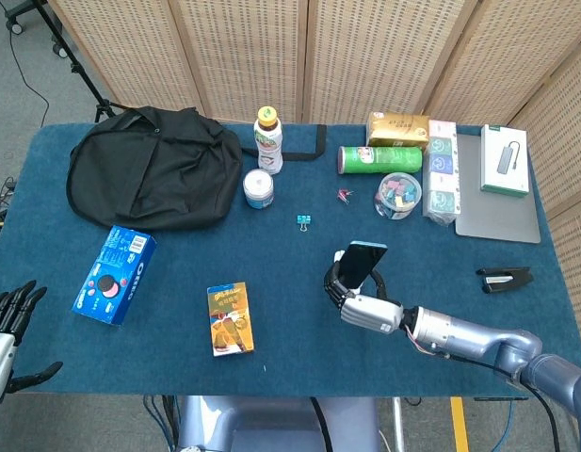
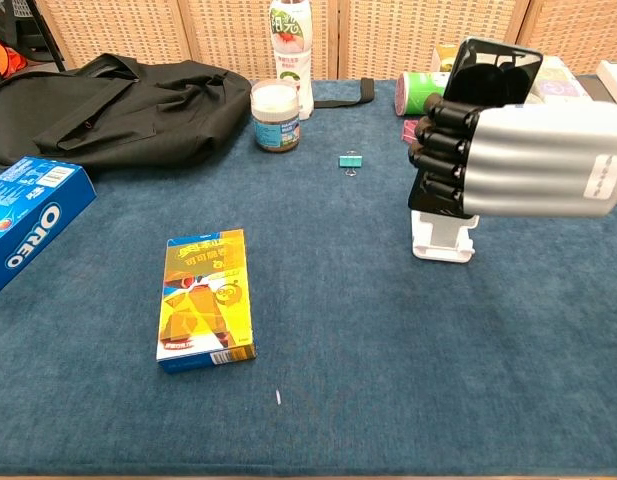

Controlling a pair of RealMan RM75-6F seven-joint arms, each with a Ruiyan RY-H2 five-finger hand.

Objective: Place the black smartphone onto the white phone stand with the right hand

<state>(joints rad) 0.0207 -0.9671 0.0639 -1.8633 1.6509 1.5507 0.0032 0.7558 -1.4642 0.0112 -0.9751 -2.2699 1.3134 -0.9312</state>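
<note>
Right robot hand (image 2: 508,160), right of centre in the chest view, gripping the glossy black slab smartphone (image 2: 491,72) directly over the small white plastic phone stand (image 2: 443,236) on the blue-covered table (image 2: 348,400). Possibly resting against the cradle already; release still pending.

Two cameras on the robot's own body look at one blue table.

The head view looks steeply down from above the near edge, taking in the whole table (image 1: 271,282) back to the wicker screens (image 1: 299,56). The chest view sits low and close, facing across the cloth toward the far edge. Both show the black bag (image 1: 153,179) (image 2: 118,110), the orange box (image 1: 230,318) (image 2: 205,298), and the right hand (image 1: 361,303) (image 2: 508,160), which looms large in the chest view.
</note>
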